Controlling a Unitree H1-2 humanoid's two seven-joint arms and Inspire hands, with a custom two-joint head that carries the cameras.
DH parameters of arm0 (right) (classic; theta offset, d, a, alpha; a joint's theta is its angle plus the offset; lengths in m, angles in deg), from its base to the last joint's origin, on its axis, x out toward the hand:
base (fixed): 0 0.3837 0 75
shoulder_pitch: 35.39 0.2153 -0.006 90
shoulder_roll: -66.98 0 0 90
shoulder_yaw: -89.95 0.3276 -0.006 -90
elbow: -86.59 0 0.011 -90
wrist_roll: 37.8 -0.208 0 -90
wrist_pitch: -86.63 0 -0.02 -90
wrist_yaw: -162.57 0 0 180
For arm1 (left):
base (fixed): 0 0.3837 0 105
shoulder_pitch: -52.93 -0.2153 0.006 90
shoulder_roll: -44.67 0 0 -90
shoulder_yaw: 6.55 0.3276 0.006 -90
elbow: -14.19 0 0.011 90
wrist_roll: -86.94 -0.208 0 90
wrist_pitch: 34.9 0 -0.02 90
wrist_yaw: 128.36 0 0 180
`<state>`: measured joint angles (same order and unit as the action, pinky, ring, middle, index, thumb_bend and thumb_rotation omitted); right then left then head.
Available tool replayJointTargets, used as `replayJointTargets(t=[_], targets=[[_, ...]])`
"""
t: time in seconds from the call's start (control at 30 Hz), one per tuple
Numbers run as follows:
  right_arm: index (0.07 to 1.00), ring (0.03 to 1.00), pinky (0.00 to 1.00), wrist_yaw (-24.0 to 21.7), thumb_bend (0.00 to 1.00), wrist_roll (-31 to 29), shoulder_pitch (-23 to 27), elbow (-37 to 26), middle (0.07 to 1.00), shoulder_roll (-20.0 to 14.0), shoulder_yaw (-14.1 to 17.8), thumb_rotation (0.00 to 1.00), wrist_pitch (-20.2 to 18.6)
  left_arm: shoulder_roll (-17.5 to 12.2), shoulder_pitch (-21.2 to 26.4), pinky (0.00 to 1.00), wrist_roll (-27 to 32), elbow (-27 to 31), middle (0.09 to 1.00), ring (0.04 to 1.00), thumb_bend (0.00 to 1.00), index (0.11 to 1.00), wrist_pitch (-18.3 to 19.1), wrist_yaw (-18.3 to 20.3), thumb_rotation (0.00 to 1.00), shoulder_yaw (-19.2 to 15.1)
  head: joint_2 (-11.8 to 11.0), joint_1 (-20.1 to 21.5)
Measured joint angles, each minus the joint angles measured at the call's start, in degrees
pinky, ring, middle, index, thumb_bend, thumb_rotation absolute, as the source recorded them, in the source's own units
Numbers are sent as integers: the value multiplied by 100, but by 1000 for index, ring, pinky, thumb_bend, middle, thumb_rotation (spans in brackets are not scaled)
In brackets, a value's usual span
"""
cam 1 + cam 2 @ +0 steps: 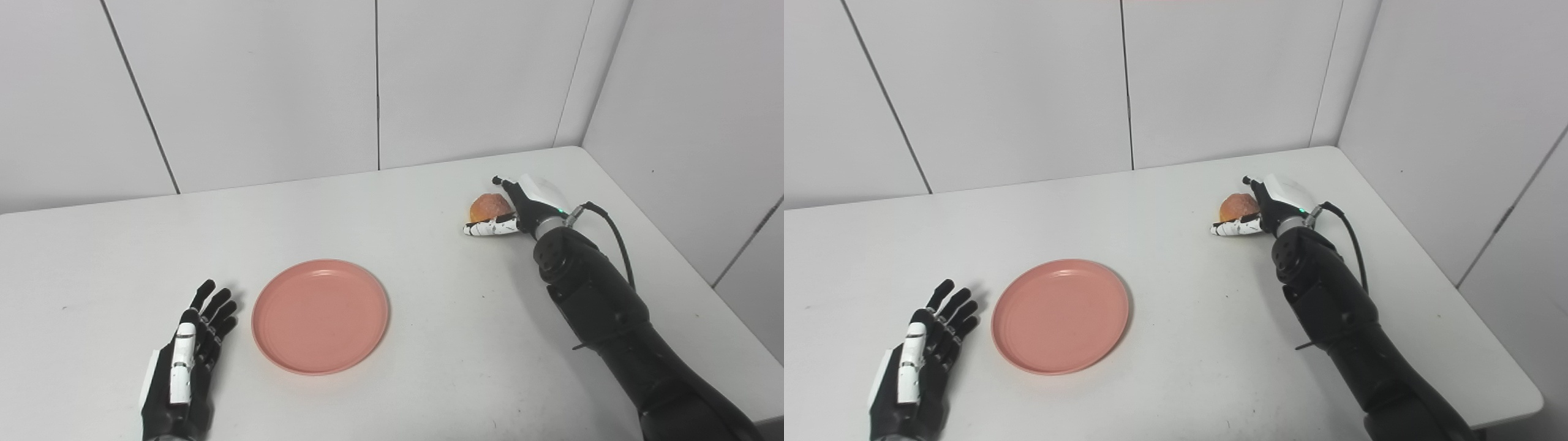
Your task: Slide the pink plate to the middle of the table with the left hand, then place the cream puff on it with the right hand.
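The cream puff (488, 207) is sitting at the table's (429, 294) far right, the right hand (511, 211) cupping around it, grip uncertain. The pink plate (320, 315) is lying mid-table beside the open, resting left hand (187, 361). Next comes lifting and carrying.

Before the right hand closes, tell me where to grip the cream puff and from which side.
Grip the cream puff around its rounded middle, coming from its right, where the right hand already cups it. It sits low on the table, so opposing fingers on its sides probably hold best.
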<state>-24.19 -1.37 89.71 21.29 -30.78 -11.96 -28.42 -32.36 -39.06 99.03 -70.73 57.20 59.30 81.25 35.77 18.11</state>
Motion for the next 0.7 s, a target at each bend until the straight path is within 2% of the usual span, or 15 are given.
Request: replayJointTargets(t=[0.27, 0.33, 0.57, 0.7], targets=[[900, 873, 762, 4, 859, -99, 118, 118, 917, -13, -108, 468, 9, -1, -33, 915, 3, 25, 894, 892, 442, 887, 19, 0, 1000, 3, 35, -9], [888, 853, 739, 17, 858, -104, 152, 158, 893, -23, -139, 427, 43, -1, -37, 916, 5, 36, 894, 892, 442, 888, 32, -1, 1000, 3, 44, -17], [867, 842, 735, 103, 861, -131, 204, 345, 875, -67, -216, 393, 282, -1, -65, 908, 10, 83, 892, 890, 449, 887, 54, -2, 1000, 4, 70, -18], [847, 818, 701, 146, 847, -153, 283, 485, 862, -67, -224, 307, 323, -1, -65, 911, 11, 80, 896, 893, 451, 890, 53, -1, 1000, 5, 88, -26]])
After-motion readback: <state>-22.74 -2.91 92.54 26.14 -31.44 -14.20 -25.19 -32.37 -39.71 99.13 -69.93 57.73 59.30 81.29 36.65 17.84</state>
